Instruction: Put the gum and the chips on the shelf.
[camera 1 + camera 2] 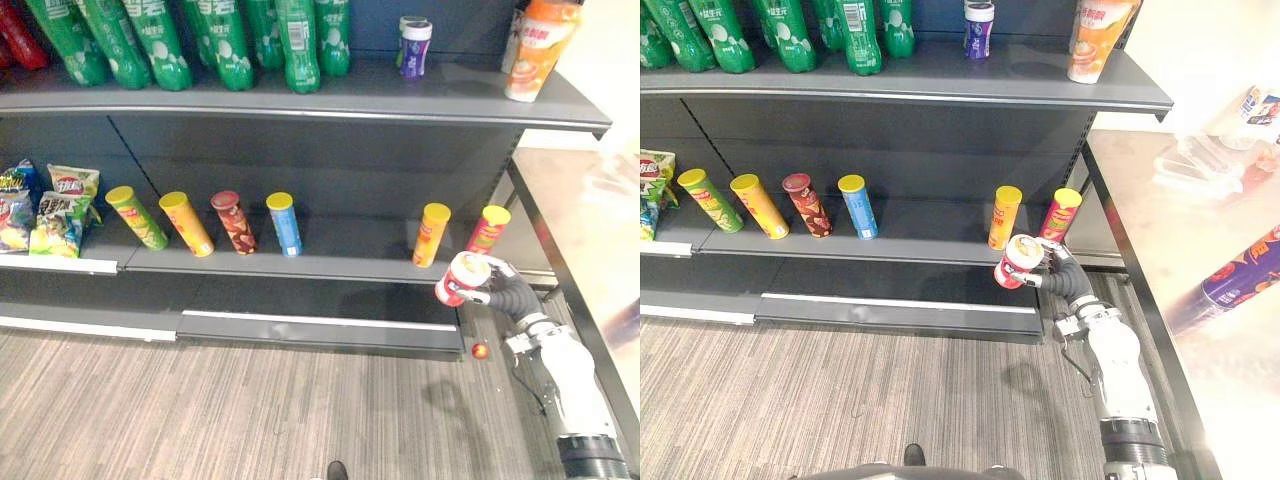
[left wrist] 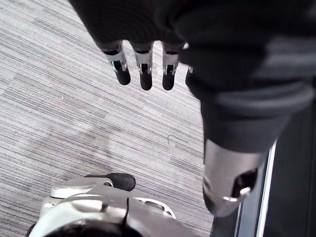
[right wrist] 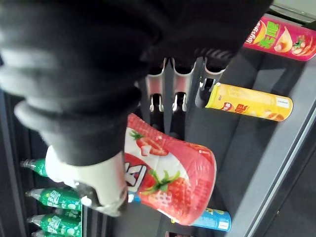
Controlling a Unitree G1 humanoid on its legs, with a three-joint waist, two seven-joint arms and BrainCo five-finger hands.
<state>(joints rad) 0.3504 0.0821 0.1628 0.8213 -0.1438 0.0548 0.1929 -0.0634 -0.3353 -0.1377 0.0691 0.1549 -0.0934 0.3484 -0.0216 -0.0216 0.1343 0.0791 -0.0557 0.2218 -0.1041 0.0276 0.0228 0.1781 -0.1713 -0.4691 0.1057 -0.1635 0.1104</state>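
While just in front of lower grey metal shelf, red strawberry-print canister w/ white lid sits tilted in rt robot hand, fingers curled round it. Lt robot hand: fingers straight, above floor. Risk: canister may clip yellow tube or pink tube, toppling them.

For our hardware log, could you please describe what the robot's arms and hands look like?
The left robot hand and right robot hand have silver fingers with dark tips and a dark ribbed cover over back and wrist. The right forearm is smooth white.
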